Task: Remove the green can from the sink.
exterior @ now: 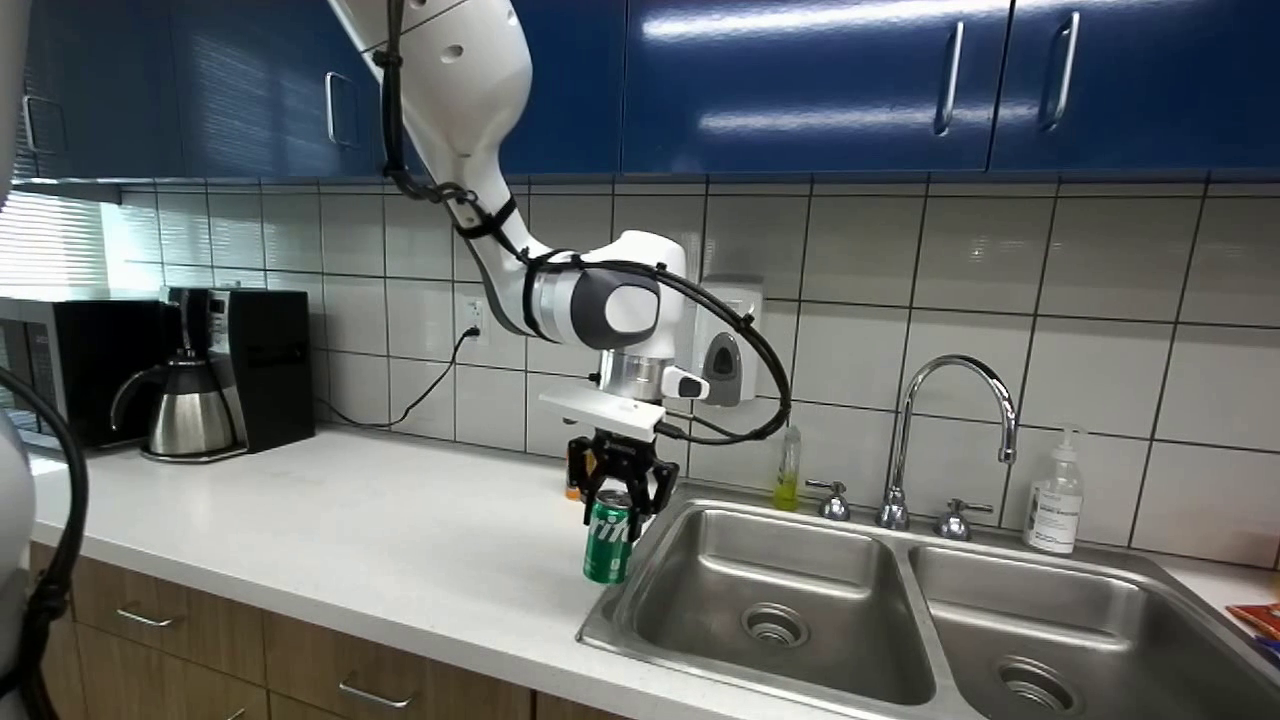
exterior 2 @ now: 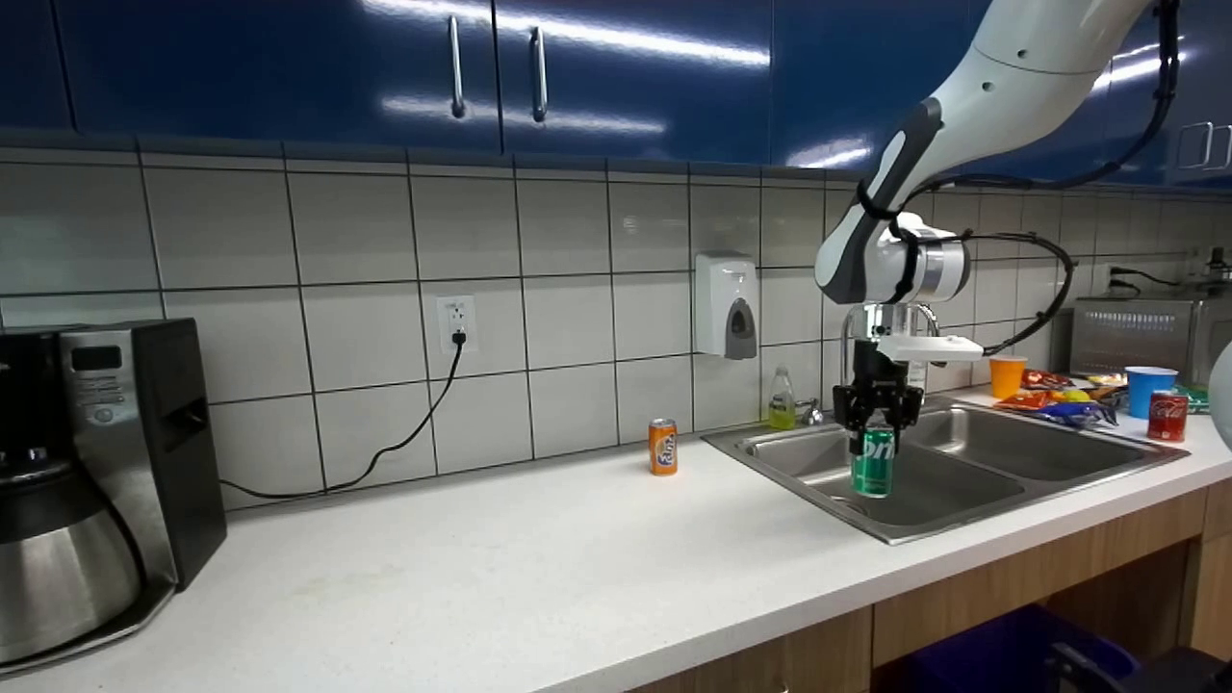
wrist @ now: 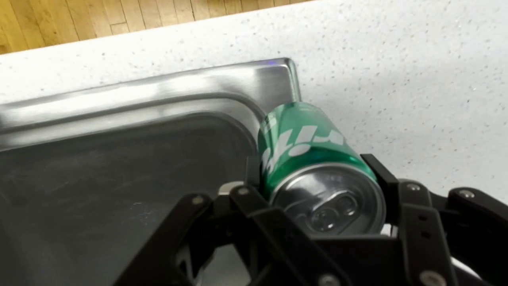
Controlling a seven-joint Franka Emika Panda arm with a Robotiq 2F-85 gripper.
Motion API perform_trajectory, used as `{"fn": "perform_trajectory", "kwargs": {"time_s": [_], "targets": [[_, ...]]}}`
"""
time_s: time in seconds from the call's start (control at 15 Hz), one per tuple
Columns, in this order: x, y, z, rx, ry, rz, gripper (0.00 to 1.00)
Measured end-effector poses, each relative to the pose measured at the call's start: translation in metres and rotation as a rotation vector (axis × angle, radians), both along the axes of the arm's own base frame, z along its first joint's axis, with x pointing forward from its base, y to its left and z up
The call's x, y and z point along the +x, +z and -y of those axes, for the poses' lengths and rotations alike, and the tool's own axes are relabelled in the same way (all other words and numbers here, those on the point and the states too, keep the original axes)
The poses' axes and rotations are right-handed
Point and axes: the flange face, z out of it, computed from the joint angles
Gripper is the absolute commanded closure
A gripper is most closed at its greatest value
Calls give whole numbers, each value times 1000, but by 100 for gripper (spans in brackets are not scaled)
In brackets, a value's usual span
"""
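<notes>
The green can (exterior: 607, 552) has a silver top and white lettering and hangs upright in my gripper (exterior: 617, 508). It also shows in an exterior view (exterior 2: 873, 474) and in the wrist view (wrist: 303, 139). The black fingers of the gripper (wrist: 316, 174) press on both sides of the can near its top. The can is held up at the left border of the steel double-basin sink (exterior: 800, 545), above its rim (wrist: 190, 81) and the counter beside it. Its exact height is hard to tell. The curved chrome faucet (exterior: 905, 430) stands behind the basins.
An orange can (exterior 2: 663, 449) stands on the white counter (exterior 2: 462, 558) near the tiled wall. A green soap bottle (exterior: 788, 470) and a pump bottle (exterior: 1056, 500) stand behind the sink. A red can (exterior 2: 1167, 416), cups and snack bags lie beyond it. A coffee maker (exterior: 195, 405) is far left.
</notes>
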Motion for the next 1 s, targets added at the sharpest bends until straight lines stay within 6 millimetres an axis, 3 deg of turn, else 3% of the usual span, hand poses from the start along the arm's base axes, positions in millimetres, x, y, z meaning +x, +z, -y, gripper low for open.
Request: {"fn": "perform_trajectory", "kwargs": {"time_s": [0.47,1.0], "targets": [[11,-7,-68,12,128,-17,62],[14,-19,-93,14,179,-40,62]]}}
